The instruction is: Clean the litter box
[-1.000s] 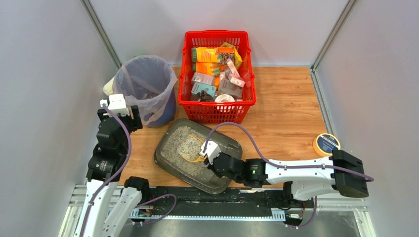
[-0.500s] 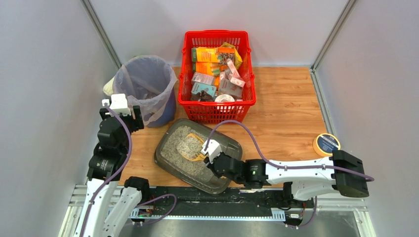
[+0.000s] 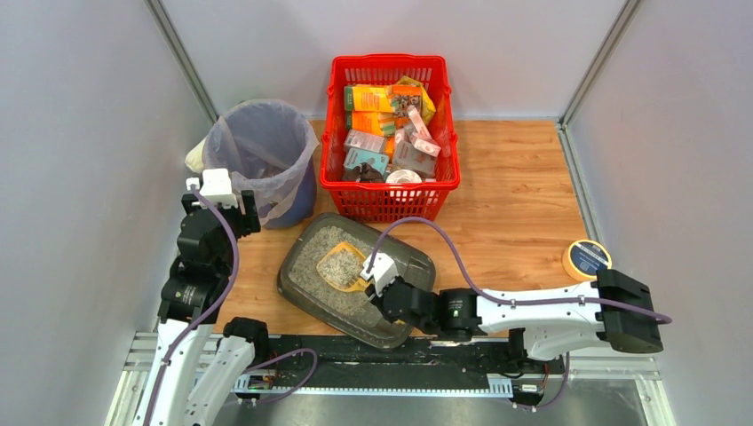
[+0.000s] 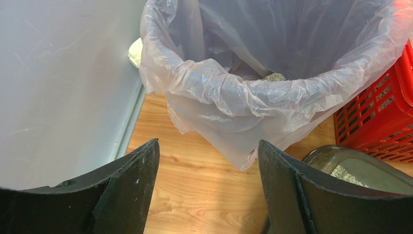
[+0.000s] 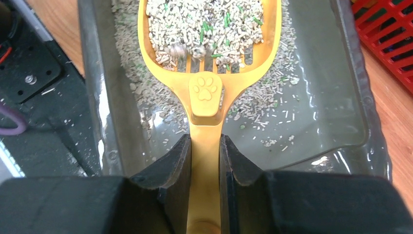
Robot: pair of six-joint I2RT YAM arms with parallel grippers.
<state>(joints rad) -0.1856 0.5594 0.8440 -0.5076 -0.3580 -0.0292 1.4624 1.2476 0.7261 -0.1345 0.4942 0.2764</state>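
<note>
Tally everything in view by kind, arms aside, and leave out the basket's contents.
litter box: 1
scoop: 1
basket: 1
bin: 1
yellow roll: 1
pale lump behind the bin: 1
Total: 6

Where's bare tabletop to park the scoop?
Bare wooden tabletop: right of the red mesh basket, behind the round yellow disc. Crowded left of centre: bag-lined round bin, basket and dark grey plastic litter tray cluster.

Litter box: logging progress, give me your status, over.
Right fingers shut on scoop, loaded with litter, inside litter box. Left fingers open, empty, facing bin. No obstruction seen.
</note>
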